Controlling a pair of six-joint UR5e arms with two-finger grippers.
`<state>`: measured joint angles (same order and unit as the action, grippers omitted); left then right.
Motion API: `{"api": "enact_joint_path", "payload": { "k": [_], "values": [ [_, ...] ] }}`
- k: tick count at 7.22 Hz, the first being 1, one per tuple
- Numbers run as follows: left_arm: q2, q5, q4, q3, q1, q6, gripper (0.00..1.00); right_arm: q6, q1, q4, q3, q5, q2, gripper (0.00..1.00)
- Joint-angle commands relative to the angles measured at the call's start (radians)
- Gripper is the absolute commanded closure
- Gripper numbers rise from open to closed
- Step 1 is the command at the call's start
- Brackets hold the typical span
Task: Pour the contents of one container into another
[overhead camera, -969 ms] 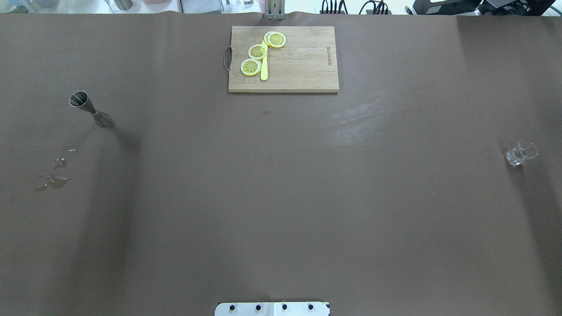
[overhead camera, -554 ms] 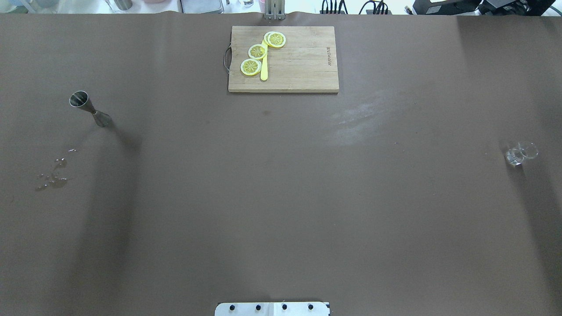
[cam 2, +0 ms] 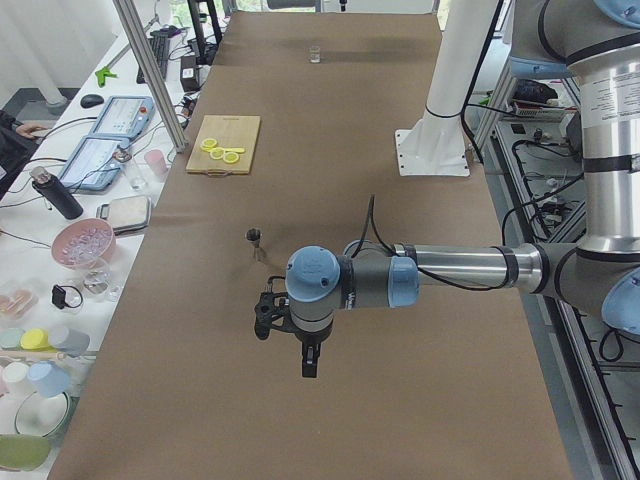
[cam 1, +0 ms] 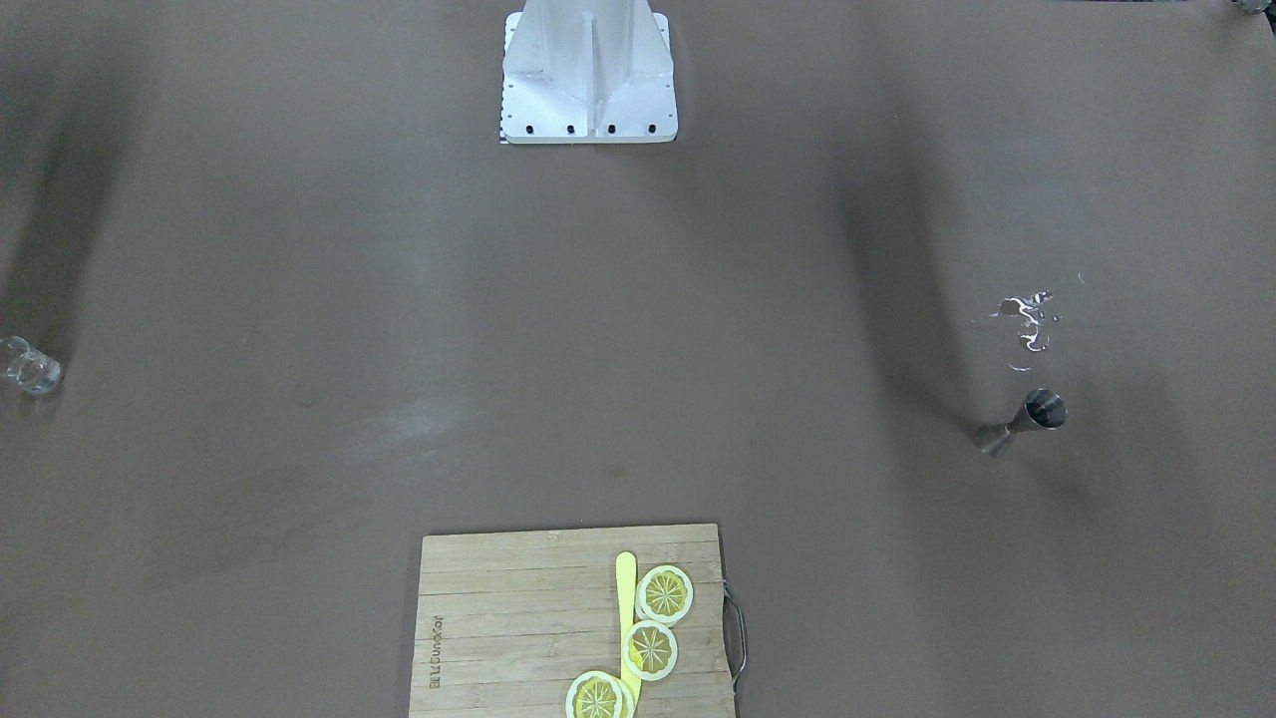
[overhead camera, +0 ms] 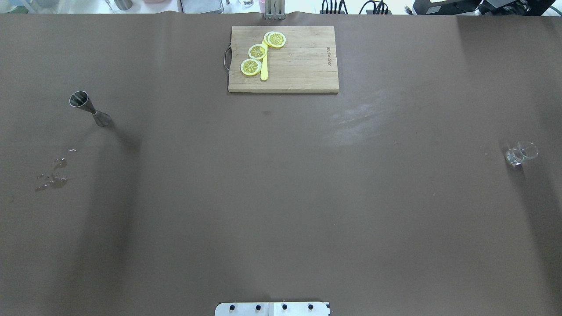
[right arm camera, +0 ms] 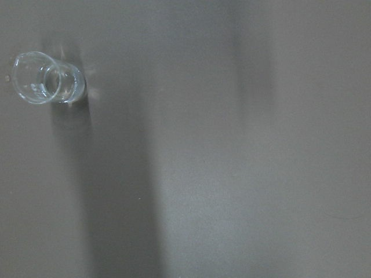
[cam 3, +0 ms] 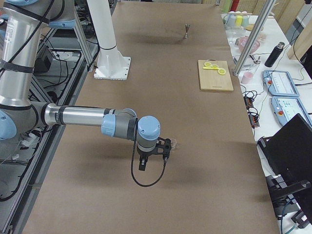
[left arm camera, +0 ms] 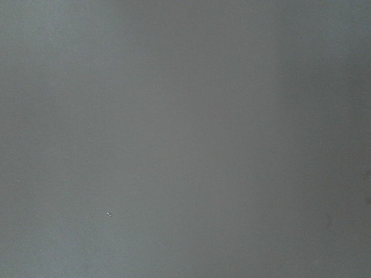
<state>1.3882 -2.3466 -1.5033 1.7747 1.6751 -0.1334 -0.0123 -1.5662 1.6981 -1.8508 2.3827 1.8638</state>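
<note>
Small shiny steel hourglass jigger [overhead camera: 90, 109] stands upright on the robot's left side of the brown table [overhead camera: 281, 197], well apart from the short clear glass [overhead camera: 520, 153] at far right. It is probably light, rigid and slippery, so its narrow waist looks like the best place to pinch. Whether the left gripper [cam 2: 312, 344] or right gripper [cam 3: 165, 146] is open cannot be told.

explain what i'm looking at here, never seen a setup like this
This is a robot with two arms at a brown table. Two cameras look down from above, two look along the table from its ends and show the left arm and the right arm, and one sits on each wrist. On the table stand a steel jigger and a small clear glass, far apart, with spilled liquid near the jigger. A wooden cutting board carries lemon slices. Jigger and glass stand free, held by neither arm.
</note>
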Motion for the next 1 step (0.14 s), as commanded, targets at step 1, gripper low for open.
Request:
{"api": "enact_joint_path", "payload": {
  "k": [1],
  "values": [
    [0.008, 0.001, 0.0, 0.0, 0.0, 0.0, 0.02, 0.0, 0.0, 0.0, -0.001, 0.001, 0.0, 0.0]
  ]
}}
